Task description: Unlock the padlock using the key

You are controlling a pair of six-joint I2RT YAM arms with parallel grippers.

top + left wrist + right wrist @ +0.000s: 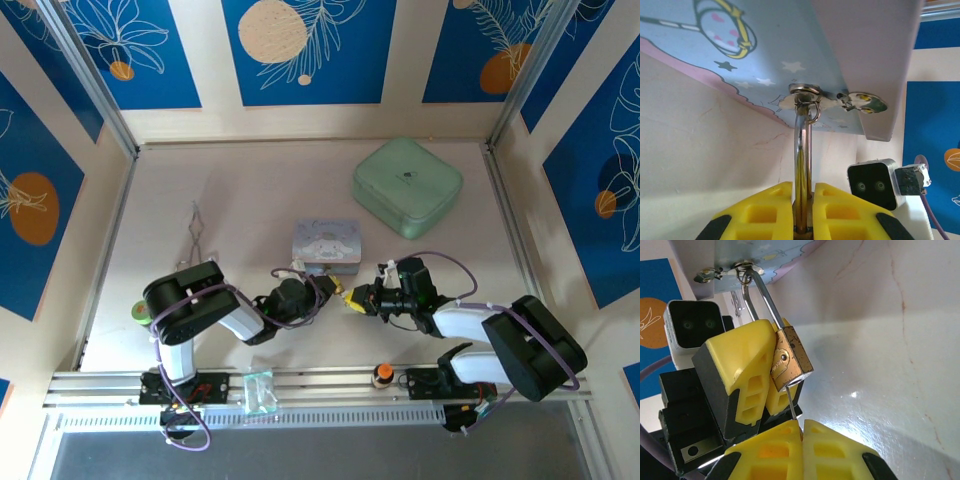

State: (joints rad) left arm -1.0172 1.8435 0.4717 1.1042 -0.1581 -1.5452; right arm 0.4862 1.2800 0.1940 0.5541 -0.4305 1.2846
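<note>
The padlock (788, 360) has a brass body and a thin silver shackle (801, 145) hooked through the hasp (805, 95) of the blue tin (325, 243). My left gripper (803, 200) is shut on the padlock body, its yellow fingers (742, 365) pressed on both sides. The key (790, 401) shows as a thin silvery blade. It runs from the padlock's bottom face down into my right gripper (802, 427), which is shut on it. In the top view both grippers meet just in front of the tin, around the padlock (342, 290).
A pale green square box (406, 186) sits at the back right. Silver forceps (197, 235) lie at the left. A green roll (141, 313) rests by the left arm's base. A small orange-capped item (381, 375) stands on the front rail.
</note>
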